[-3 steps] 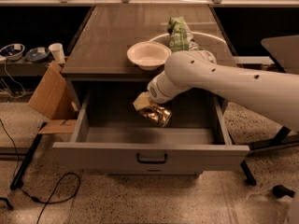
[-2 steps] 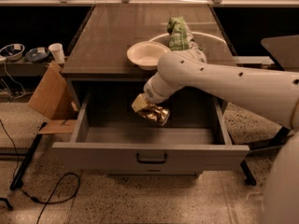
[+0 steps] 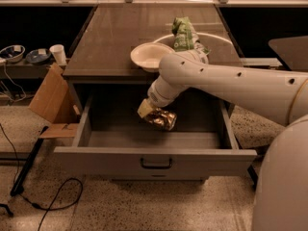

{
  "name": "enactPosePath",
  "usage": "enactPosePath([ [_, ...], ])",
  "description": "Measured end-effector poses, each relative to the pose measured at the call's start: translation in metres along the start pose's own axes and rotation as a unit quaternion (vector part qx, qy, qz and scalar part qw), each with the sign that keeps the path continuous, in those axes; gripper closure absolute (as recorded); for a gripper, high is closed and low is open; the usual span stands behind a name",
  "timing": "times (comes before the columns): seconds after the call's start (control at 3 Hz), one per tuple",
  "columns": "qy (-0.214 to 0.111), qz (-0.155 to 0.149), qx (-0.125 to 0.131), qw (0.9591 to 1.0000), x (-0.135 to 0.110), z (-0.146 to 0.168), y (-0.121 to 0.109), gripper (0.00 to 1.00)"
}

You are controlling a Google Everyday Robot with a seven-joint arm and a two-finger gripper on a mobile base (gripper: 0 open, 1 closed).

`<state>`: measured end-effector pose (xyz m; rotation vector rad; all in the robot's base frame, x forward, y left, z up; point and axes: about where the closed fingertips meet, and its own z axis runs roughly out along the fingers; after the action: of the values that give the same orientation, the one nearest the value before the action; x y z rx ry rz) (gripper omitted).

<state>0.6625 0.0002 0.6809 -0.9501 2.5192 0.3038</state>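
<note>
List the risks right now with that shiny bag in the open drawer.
The gripper is down in the drawer at the shiny bag; the crinkly foil might slip or get crushed. The arm passes close to the white bowl at the table edge and could nudge it off.

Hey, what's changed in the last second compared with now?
The arm edged slightly left, and the robot's white body came further into view at lower right. The gripper stays down in the open drawer, at the shiny brown snack bag, which barely moved. The white bowl and green bag on the table stayed put.
</note>
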Motion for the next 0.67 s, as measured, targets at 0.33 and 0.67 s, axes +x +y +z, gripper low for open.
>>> enactPosePath([
  [0.33, 0.014, 0.005, 0.005, 0.9999, 0.0072, -0.0013, -0.0031, 0.58],
  [0.67, 0.02, 0.01, 0.009, 0.9997, 0.008, -0.0024, -0.0058, 0.35],
])
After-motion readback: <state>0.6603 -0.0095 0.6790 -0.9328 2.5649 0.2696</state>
